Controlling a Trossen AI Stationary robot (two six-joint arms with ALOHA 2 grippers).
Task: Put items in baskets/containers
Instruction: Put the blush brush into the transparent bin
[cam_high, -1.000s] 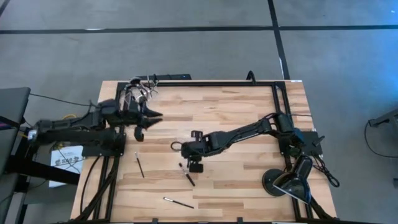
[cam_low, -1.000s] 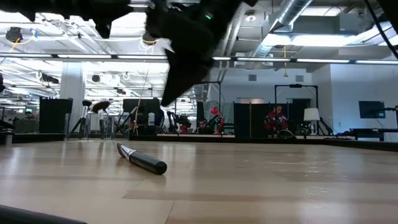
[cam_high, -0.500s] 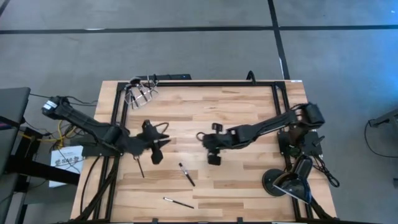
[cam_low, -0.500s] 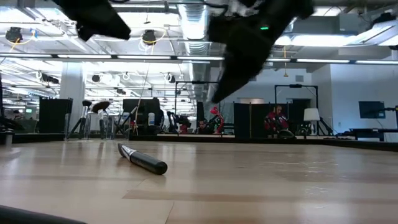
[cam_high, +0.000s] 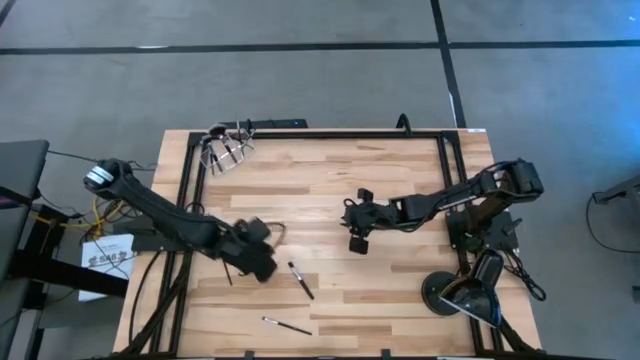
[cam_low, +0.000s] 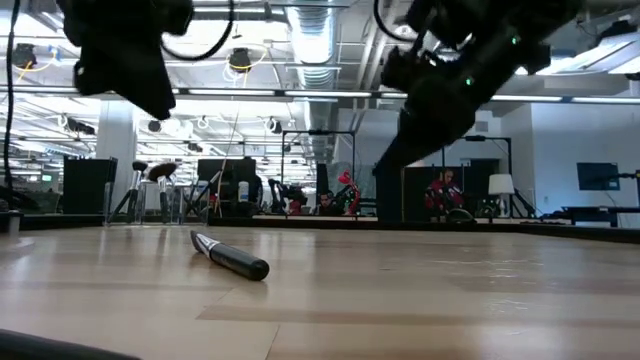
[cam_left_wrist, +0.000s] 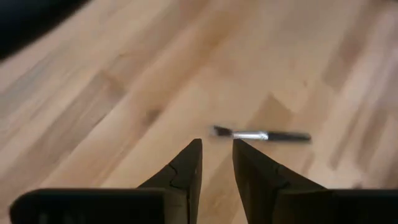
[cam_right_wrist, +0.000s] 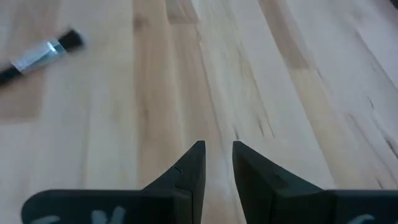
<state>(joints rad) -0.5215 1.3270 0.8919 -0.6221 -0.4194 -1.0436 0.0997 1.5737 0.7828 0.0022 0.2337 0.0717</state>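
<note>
The clear cup stands at the table's far left corner with several brushes upright in it. One brush lies flat mid-table and shows in the low view. Another brush lies by the near edge. My left gripper hovers just left of the mid-table brush, fingers almost together and holding nothing. Its wrist view shows a brush on the wood beyond the fingertips. My right gripper hangs right of centre, slightly open and empty, with a brush off to one side.
A round black lamp base sits at the near right corner. A dark metal frame runs along the table's far and side edges. Bare wood lies between the cup and the right arm.
My left gripper has swung from the cup at the far left corner toward the near edge and rightward, ending low beside the mid-table brush. My right gripper has drawn back from that brush toward the table's right edge. The brushes on the table have stayed put.
</note>
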